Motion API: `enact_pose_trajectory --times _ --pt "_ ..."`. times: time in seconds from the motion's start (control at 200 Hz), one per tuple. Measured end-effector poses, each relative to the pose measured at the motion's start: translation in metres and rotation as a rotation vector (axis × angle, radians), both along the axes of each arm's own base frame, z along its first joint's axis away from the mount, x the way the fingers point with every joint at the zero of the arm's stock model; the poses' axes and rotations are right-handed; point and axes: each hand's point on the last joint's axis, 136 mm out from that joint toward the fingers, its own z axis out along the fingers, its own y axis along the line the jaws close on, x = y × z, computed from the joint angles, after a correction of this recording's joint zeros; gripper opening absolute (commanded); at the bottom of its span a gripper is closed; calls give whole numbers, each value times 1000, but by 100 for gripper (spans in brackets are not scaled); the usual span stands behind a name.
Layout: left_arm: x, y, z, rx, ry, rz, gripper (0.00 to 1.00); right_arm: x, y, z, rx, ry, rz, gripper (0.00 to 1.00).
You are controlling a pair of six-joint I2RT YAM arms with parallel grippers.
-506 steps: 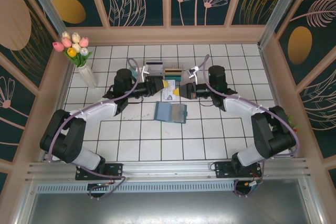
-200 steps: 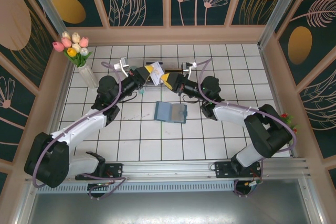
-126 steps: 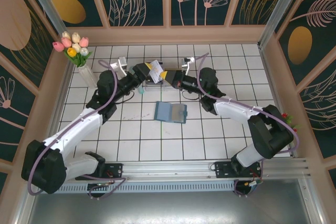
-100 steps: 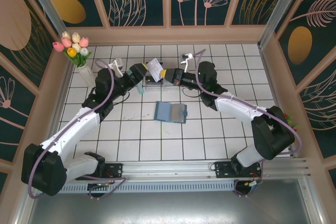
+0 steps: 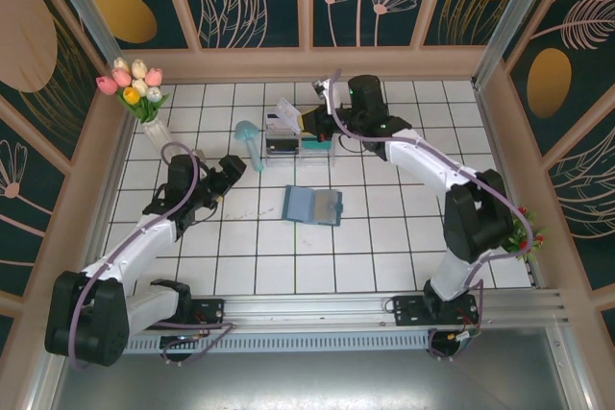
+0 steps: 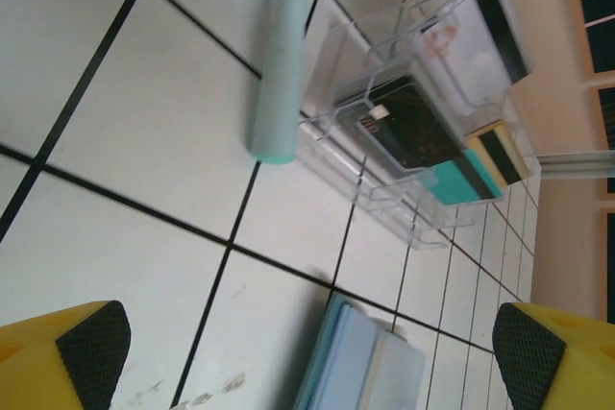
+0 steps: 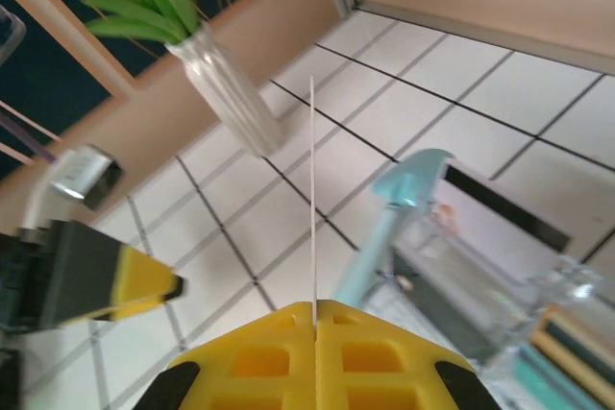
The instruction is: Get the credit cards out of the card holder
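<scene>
Right gripper (image 5: 307, 121) above box (image 5: 300, 149); left gripper (image 5: 229, 168) well apart.
Top: holder (image 5: 312, 205) lies open on tiles. Left wrist: fingers (image 6: 91, 345) spread wide, empty; cards (image 6: 413, 130) stand in box. Right wrist: fingers (image 7: 250, 360) pinch thin card (image 7: 312, 189) edge-on.

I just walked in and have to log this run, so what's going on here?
The right gripper is shut on a thin card, seen edge-on, and holds it above the clear box, where several credit cards already sit. The left gripper is open and holds nothing, off to the left of the box. The card holder lies open on the table, nearer the arms. Whether any cards remain in it cannot be told.
</scene>
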Motion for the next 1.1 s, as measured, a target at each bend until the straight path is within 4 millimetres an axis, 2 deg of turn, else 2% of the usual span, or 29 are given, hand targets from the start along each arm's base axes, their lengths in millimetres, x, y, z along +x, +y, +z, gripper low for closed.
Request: enact_pose_trajectory --times 0.1,0.315,0.606,0.816,1.101 --pt "-3 -3 -4 -16 10 -12 98 12 2 -17 -79 -53 46 0" --pt "-2 -8 -2 -41 2 -34 98 43 13 -34 -188 -197 154 0" --pt "-2 -14 -16 -55 38 -61 99 66 14 -55 -245 -334 346 0" --pt "-3 -15 -31 -48 82 -67 98 74 16 -63 -274 -397 424 0" --pt "-1 -17 -44 -36 124 -84 98 75 19 -75 -297 -420 458 0"
